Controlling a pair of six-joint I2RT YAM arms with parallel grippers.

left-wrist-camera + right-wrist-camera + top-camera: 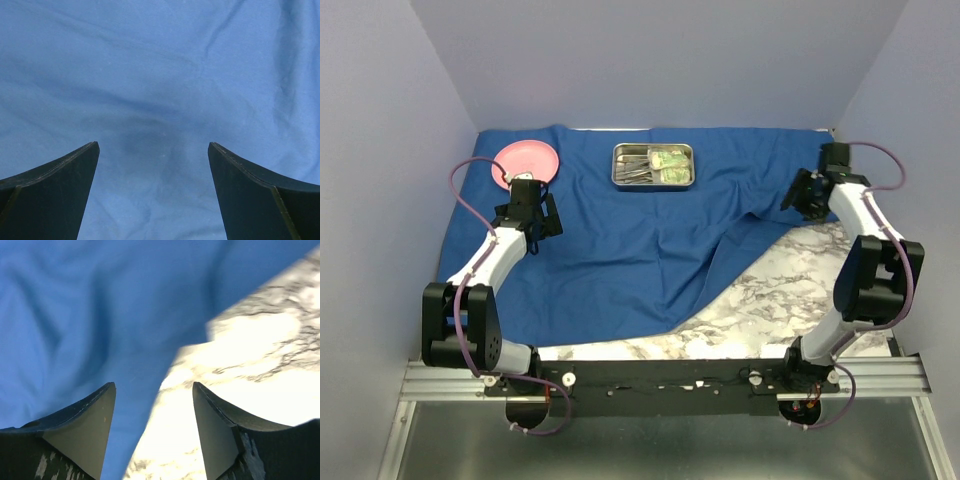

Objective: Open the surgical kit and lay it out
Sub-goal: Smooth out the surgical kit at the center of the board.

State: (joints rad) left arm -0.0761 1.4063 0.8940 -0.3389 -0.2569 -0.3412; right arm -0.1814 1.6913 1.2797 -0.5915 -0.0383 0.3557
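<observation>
The royal-blue cloth wrap (pixel 620 250) lies spread over most of the table, with wrinkles and a folded edge toward the right. The small steel tray (pixel 653 165) sits on it at the back centre, holding thin silver instruments (pixel 635 170) and two yellow-green packets (pixel 671 163). My left gripper (pixel 552 215) is open and empty, over the cloth (pixel 160 75) at the left. My right gripper (pixel 797 193) is open and empty, over the cloth's edge (pixel 100 315) where it meets the marble table (pixel 260 355).
A pink plate (pixel 526 162) rests on the cloth at the back left, just behind the left gripper. Bare marble tabletop (pixel 790 300) shows at the front right. Lavender walls enclose the table on three sides.
</observation>
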